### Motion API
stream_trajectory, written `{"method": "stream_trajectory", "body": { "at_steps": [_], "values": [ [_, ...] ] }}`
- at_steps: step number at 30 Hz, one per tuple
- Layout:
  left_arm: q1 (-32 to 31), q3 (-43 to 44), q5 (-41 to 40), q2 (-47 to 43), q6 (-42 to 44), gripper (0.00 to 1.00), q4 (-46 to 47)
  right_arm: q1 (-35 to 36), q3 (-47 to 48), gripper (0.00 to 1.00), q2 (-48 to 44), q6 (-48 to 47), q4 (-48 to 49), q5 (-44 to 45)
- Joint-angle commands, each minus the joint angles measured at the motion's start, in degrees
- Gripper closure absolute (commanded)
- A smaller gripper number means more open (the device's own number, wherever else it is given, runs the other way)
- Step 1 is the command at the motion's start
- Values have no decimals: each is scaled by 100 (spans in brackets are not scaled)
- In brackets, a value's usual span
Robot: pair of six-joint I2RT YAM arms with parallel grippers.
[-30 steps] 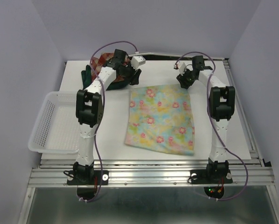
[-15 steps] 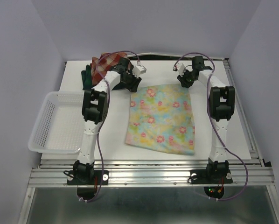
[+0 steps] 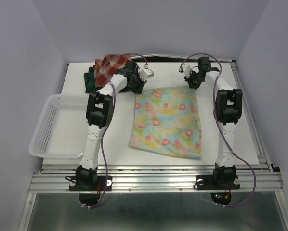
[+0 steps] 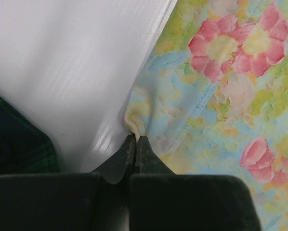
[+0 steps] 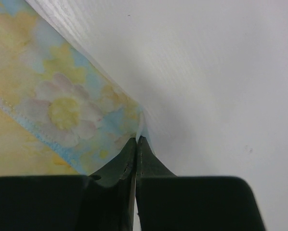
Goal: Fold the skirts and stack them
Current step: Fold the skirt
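Observation:
The pastel flowered skirt [image 3: 167, 120] lies flat in the middle of the table. My left gripper [image 3: 136, 89] is shut on its far left corner [image 4: 134, 126], the cloth pinched into a small pucker between the tips. At the far right corner [image 5: 134, 126] my right gripper [image 3: 192, 86] is shut on the hem in the same way. The red-and-cream plaid skirt [image 3: 107, 66] lies bunched at the back left, on top of the dark green-navy plaid skirt [image 3: 90, 79], a patch of which shows at the left edge of the left wrist view [image 4: 14, 139].
A white mesh basket [image 3: 57, 126] stands at the left edge of the table. The table's raised rim [image 3: 221, 60] runs close behind both grippers. Bare white tabletop [image 5: 221, 72] lies to the right of the flowered skirt.
Both grippers have shut on the flowered skirt's far corners. The left arm came down to the flowered skirt.

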Motion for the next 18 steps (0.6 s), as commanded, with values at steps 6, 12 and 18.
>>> {"method": "stream_trajectory", "body": {
  "at_steps": [6, 12, 18],
  "values": [
    [10, -755, -556, -1523, -207, 100, 738, 14, 645, 99, -545, 123, 129, 329],
    [10, -1616, -785, -2393, -278, 100, 1301, 14, 277, 99, -1265, 26, -21, 294],
    [10, -2661, -688, -3254, -119, 100, 1599, 14, -829, 99, -2179, 8, 6, 171]
  ]
}}
